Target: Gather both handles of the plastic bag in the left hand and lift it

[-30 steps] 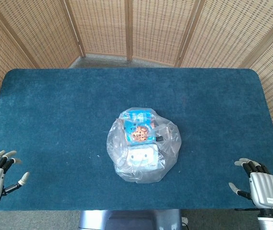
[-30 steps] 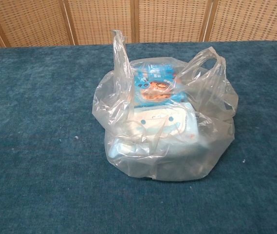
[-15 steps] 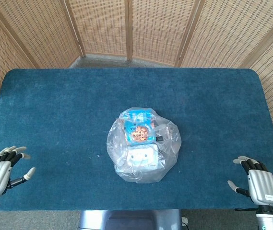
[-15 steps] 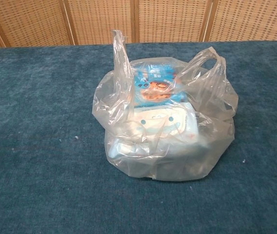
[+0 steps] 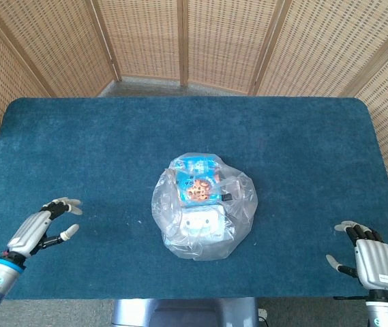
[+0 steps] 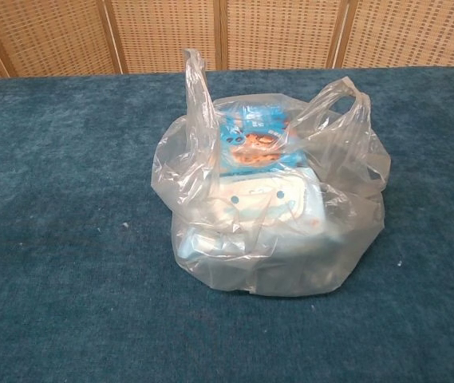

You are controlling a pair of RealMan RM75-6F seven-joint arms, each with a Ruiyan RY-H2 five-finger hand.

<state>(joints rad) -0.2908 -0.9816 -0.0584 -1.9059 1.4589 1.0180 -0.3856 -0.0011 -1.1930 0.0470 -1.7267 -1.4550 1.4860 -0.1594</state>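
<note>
the left hand (image 5: 42, 228) hovers empty with fingers spread over the near-left of the surface (image 5: 78, 150). the plastic bag (image 5: 204, 208) sits mid-surface, well to that hand's right, its two handles (image 6: 197, 84) standing side by side, untouched. the right hand (image 5: 369, 257) rests empty and spread at the near-right corner, about as far off.

Left hand (image 5: 42, 227) is hanging over the table near its front-left corner, fingers spread and holding nothing, forearm running back off the front edge. Right hand (image 5: 369, 253) sits at the front-right corner, back of the hand facing up, fingers apart, also holding nothing. Neither touches anything.
</note>
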